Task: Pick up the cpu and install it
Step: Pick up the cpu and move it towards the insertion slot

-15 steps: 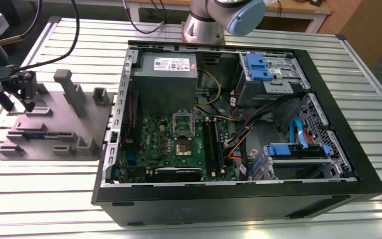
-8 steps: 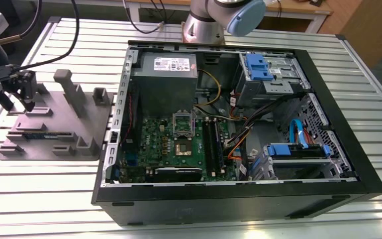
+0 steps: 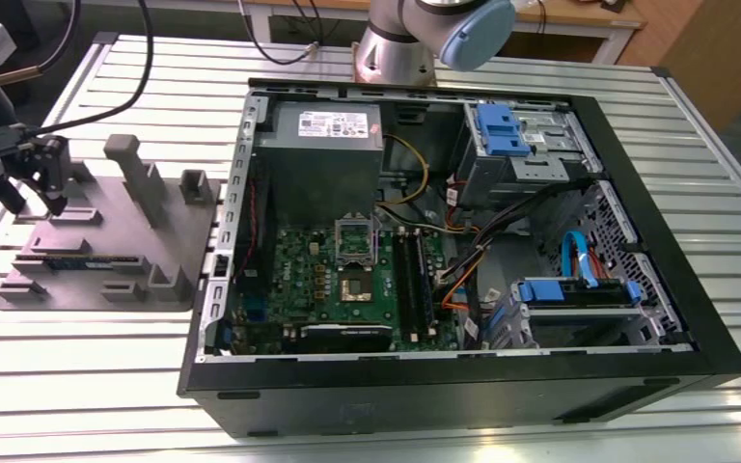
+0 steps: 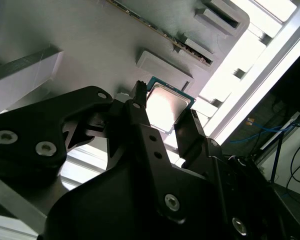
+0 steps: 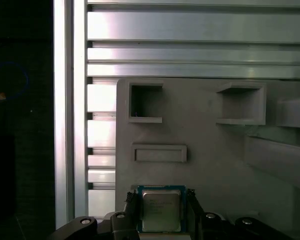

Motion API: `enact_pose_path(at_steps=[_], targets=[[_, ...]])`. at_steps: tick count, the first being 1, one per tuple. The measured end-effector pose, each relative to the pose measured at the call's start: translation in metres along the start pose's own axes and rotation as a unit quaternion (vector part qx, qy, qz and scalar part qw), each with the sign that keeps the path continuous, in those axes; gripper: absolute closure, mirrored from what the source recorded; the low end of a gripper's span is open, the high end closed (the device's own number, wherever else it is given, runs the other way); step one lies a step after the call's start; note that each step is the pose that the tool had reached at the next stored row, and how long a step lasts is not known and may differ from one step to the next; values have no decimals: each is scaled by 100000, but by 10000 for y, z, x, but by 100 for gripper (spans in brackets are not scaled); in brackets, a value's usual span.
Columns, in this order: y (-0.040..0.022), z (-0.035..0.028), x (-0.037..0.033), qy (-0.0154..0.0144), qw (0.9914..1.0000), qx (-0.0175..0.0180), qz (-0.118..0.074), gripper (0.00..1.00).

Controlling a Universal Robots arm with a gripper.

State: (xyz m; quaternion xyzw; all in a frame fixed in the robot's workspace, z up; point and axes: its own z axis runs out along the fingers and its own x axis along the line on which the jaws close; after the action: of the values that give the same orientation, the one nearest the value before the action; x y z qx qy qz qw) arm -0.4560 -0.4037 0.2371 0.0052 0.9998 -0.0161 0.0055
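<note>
Item: the cpu (image 5: pixel 161 211), silvery top, green edge. It sits at the grey moulded tray (image 3: pixel 151 227) on the exterior view's left, well apart from the open computer case (image 3: pixel 474 395)

Holder: the gripper (image 3: pixel 34 203), low over the tray's end farthest from the case. In both wrist views its fingers (image 4: pixel 140 112) bracket the cpu on two opposite edges and appear pressed against them, so it is judged clamped on the chip

Lift: cannot tell whether the cpu rests in its tray pocket or hangs just clear of it

Destination: the socket (image 3: pixel 354 286) on the motherboard (image 3: pixel 306 280) inside the case, centre bare, nothing seated

Status: pick-up at the grasp stage; carry across to the case and seating in the socket not yet done
</note>
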Motion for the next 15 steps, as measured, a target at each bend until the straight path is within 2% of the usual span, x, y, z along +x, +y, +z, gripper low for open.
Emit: enact_pose_path(at_steps=[15], targets=[[-2,-46,-1,0,100000,-2,-4,53]])
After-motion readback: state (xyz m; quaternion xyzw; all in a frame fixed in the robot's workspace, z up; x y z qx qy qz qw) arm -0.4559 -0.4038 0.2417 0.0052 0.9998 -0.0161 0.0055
